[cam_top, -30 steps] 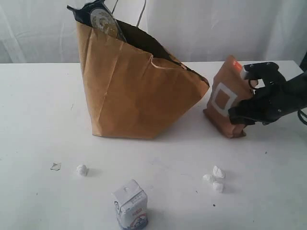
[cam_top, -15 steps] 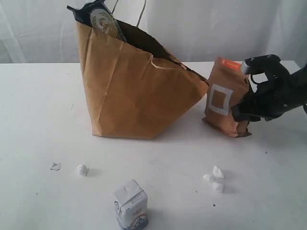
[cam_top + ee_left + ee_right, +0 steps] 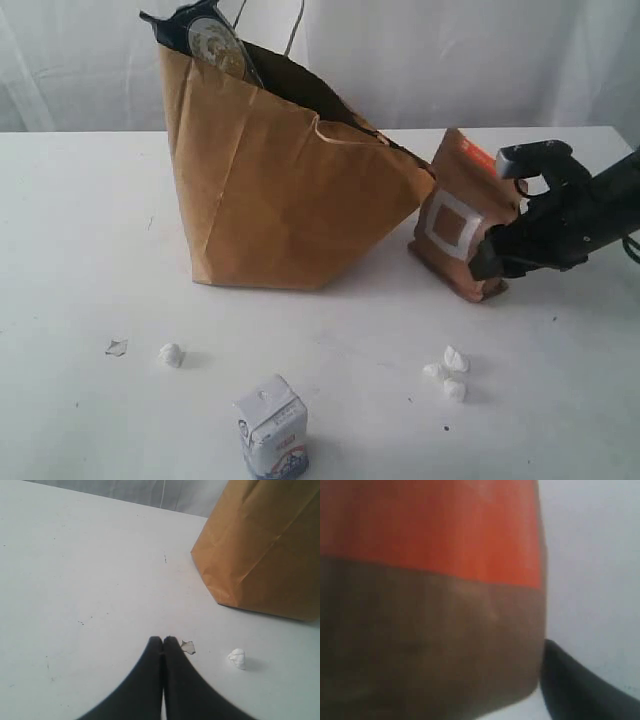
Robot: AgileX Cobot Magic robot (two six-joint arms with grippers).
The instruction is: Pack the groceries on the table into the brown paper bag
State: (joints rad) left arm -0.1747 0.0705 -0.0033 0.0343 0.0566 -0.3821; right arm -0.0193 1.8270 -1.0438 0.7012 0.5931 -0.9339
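At the far left, the left gripper (image 3: 163, 642) hangs low over the bare table (image 3: 80, 250) with its jaws pressed together and nothing between them, so it offers no help if something tips.

The paper bag (image 3: 280, 200) stands left of centre. Its mouth slants, high at the upper left and sagging toward the right. A dark packet with a round, pale emblem pokes out at the high corner. That low, soft right edge is the risk, because a push against it could fold the mouth shut or slide the whole bag.

The carton (image 3: 272, 427) waits alone at the bottom centre, well apart from everything.

Right of centre, the pouch (image 3: 455, 225) leans left on its base, with its upper corner just beside the bag's sagging edge. The right gripper (image 3: 505, 235) is at the pouch's right side. Its wrist view is filled by the pouch, with one finger showing at the lower right. I cannot tell whether the jaws pinch the pouch or only straddle it. If the hold is loose, lifting may let the pouch slip out or topple onto the bag's side.
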